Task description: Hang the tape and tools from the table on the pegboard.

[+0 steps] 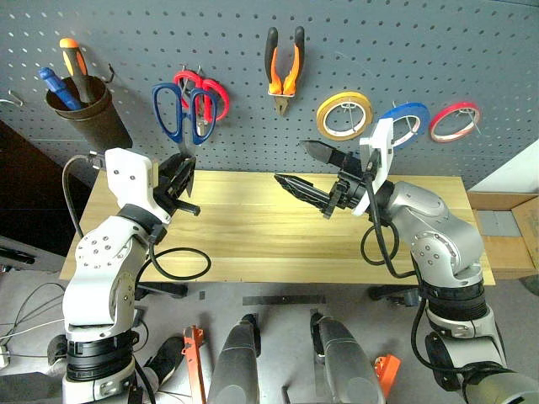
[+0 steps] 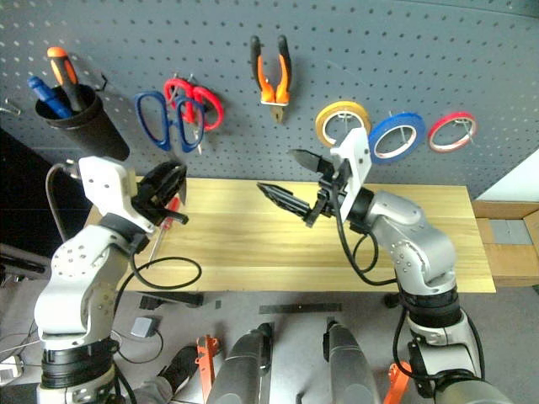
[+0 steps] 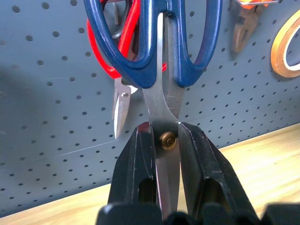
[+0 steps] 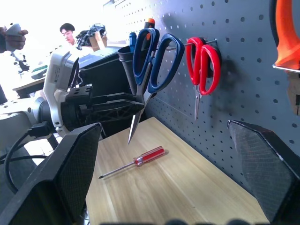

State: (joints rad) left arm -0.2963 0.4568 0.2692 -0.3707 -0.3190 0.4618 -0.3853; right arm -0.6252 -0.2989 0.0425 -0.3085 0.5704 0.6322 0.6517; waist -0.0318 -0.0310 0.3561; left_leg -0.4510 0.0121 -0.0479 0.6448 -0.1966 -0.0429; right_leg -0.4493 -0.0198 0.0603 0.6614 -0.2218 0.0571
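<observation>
My left gripper (image 1: 184, 175) is shut on the blades of the blue-handled scissors (image 1: 179, 114), just below the pivot (image 3: 168, 140). Their handles point up against the pegboard (image 1: 379, 50), overlapping the red scissors (image 1: 210, 94) that hang there. My right gripper (image 1: 301, 167) stands open and empty above the middle of the table (image 1: 253, 240). The orange-and-black pliers (image 1: 284, 66) and the blue tape (image 1: 402, 123) hang on the pegboard. The red-handled screwdriver (image 4: 140, 160) lies on the table below the left gripper.
A yellow roll (image 1: 344, 115) and a red roll (image 1: 455, 122) hang beside the blue tape. A dark cup (image 1: 82, 109) with two screwdrivers hangs at the pegboard's left. A cardboard box (image 1: 505, 240) sits past the table's right end. A person (image 4: 68, 33) is far off.
</observation>
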